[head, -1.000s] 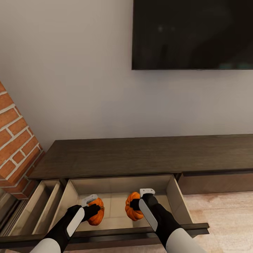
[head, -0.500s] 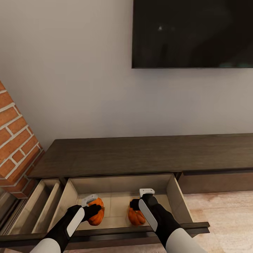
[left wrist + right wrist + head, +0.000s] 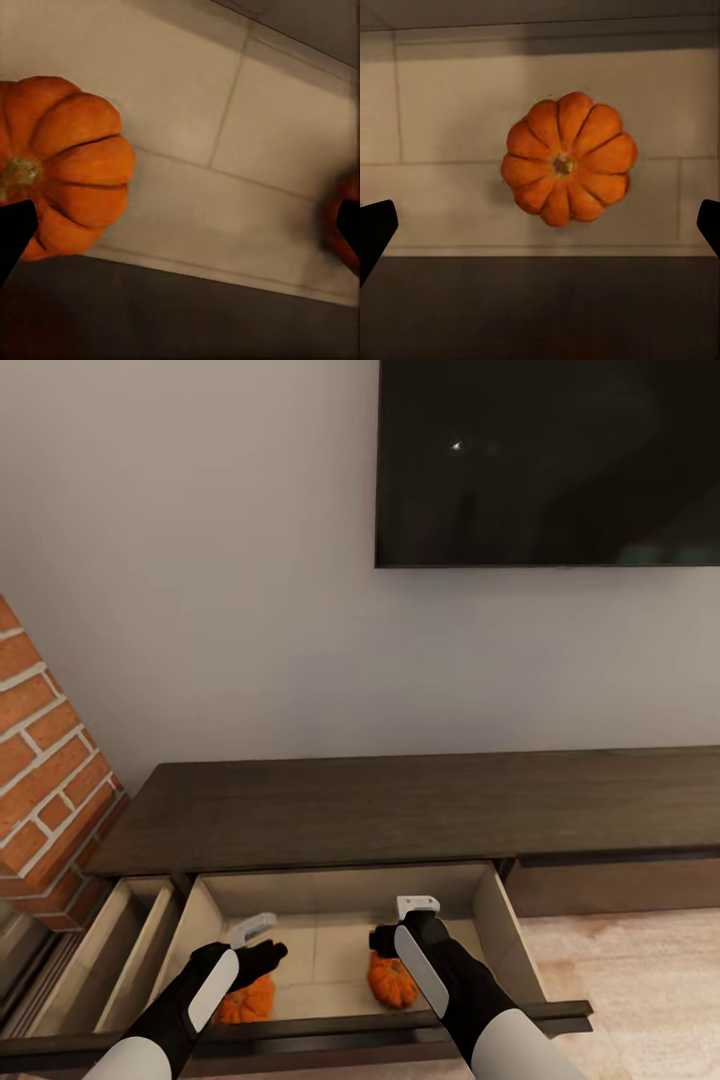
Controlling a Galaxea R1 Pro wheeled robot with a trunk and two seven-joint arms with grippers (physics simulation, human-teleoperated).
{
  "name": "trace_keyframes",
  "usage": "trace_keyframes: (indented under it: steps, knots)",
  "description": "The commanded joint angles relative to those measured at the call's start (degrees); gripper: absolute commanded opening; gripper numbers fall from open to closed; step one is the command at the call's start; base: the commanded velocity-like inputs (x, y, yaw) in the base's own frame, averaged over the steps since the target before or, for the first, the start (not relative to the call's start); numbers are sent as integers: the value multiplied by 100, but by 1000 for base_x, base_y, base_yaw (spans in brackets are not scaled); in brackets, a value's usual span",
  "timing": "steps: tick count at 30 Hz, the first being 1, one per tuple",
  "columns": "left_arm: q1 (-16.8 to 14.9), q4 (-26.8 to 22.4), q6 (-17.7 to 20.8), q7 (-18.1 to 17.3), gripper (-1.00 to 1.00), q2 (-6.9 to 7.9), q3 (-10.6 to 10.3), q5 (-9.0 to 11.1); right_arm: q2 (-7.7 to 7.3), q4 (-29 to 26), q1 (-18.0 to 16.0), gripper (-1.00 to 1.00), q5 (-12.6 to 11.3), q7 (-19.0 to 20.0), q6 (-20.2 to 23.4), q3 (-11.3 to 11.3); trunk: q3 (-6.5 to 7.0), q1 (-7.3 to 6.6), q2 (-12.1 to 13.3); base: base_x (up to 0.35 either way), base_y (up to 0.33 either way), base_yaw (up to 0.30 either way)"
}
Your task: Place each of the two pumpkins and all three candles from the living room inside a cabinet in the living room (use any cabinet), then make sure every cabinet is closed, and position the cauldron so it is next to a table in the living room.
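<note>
Hovering over the open drawer (image 3: 490, 920) of the cabinet (image 3: 400, 805) at the lower middle of the head view, both grippers had their fingers spread wide and held nothing. The left pumpkin (image 3: 246, 1001) sat on the pale drawer floor near the drawer's front edge, at the lower left of the head view, just below the left gripper (image 3: 262, 938). In the left wrist view that pumpkin (image 3: 64, 161) lay at the left edge of the frame, with one dark fingertip (image 3: 13, 236) low in front of it and not gripping it. The right pumpkin (image 3: 392, 980) rested a little right of the drawer's middle, beneath the right gripper (image 3: 395, 925). In the right wrist view it (image 3: 568, 157) sat stem-up at the centre of the frame, well apart from the two fingertips (image 3: 375, 229) at the frame's side edges.

Both pumpkins appeared settled inside, so the step in hand was most likely withdrawing the arms. Doing it well would mean lifting both grippers straight up, fingers kept apart, until they cleared the drawer walls and its dark front panel (image 3: 300, 1032). A sideways sweep could nudge the left pumpkin, which lay close to the front. A second drawer (image 3: 120, 940) stood open at the lower left of the head view and would need shutting too.
</note>
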Motion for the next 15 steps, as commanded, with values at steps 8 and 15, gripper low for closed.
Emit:
trace_keyframes:
  steps: [8, 15]
  knots:
    - [-6, 0, 173, -1, 100, 18, 17, 9, 0, -18, 0, 100, -2, -1, -5, -1, 144, -176, 322, -96, 0, 0]
    - [-9, 0, 216, -1, 100, 15, 20, 10, 0, -18, 0, 100, -2, 0, -5, -1, 270, -330, 603, -114, 0, 0]
